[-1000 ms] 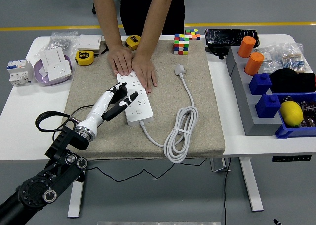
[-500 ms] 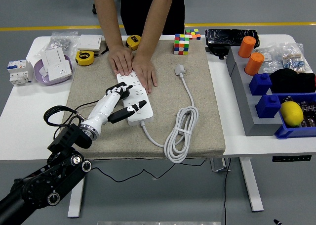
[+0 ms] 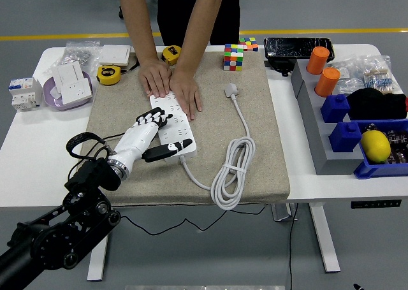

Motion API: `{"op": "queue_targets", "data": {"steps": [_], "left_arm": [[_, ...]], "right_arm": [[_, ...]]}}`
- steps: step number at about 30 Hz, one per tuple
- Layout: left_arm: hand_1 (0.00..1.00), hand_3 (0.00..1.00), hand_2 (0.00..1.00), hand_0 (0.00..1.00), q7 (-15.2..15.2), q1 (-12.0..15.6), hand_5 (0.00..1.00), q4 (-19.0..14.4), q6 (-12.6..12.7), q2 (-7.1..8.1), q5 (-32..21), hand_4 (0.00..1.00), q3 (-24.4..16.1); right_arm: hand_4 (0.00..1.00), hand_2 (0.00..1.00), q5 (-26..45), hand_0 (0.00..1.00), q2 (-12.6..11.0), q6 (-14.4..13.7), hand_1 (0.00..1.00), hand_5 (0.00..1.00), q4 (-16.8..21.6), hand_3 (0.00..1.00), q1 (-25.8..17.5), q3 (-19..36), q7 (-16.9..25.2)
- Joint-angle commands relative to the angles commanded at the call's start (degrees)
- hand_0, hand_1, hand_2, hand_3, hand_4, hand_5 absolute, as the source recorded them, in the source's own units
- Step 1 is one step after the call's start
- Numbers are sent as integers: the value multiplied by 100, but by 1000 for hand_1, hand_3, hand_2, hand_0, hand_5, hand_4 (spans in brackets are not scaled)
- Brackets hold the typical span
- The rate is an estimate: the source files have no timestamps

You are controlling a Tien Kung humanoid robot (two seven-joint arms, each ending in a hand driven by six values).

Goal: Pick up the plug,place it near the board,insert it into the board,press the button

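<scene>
A white table (image 3: 25,143) on grey flooring with a yellow line carries a beige fabric mat (image 3: 268,143). On the mat lies the white power strip board (image 3: 172,121), pinned at its far end by a person's hands (image 3: 171,83). The left hand (image 3: 145,137) rests on its near end, fingers spread, gripping nothing. The white plug (image 3: 231,90) lies apart, its white coiled cable (image 3: 233,172) beside. No lettering is legible.

White board (image 3: 171,121) and plug (image 3: 231,89), beige mat (image 3: 268,143), multicoloured cube (image 3: 234,57).
</scene>
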Motion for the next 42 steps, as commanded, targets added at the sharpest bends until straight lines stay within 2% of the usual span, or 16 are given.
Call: {"op": "queue_targets", "data": {"steps": [11,13,15,18,20,23,28,34,42], "left_arm": [[998,946,953,998,-190,-58,998,-279,261,32,166,998,-57],[998,946,953,998,-135,-48,998,-355,370,26,274,998,-91],[998,937,967,998,109,-41,998,-398,465,-2,513,998,-165],[998,937,967,998,470,-56,998,-361,350,-27,766,998,-235],[998,953,998,998,819,-56,998,-303,121,-22,961,998,-286],[998,953,998,998,1125,-47,998,-251,-142,31,994,998,-233],[998,949,998,998,1135,-57,998,-216,-214,57,940,998,-117],[998,947,998,998,981,-135,998,-230,-110,12,947,998,-87],[998,941,998,998,992,-270,998,-177,-151,-4,965,998,82]], "right_arm": [[998,742,9,821,3,-1,733,877,0,774,14,2,1],[998,742,14,821,5,-2,733,877,0,774,17,5,3],[998,742,5,821,5,-3,733,878,0,774,15,17,-2],[998,742,-2,821,5,-2,733,878,0,774,12,24,-5],[998,742,0,821,11,-3,733,878,0,774,13,27,-3],[998,742,8,821,11,-4,733,878,0,774,17,26,1],[998,741,2,822,8,-3,733,878,0,774,13,32,-3],[998,742,25,822,2,-5,733,878,0,774,34,8,2],[998,742,8,821,-1,-3,733,879,0,774,25,14,-6]]}}
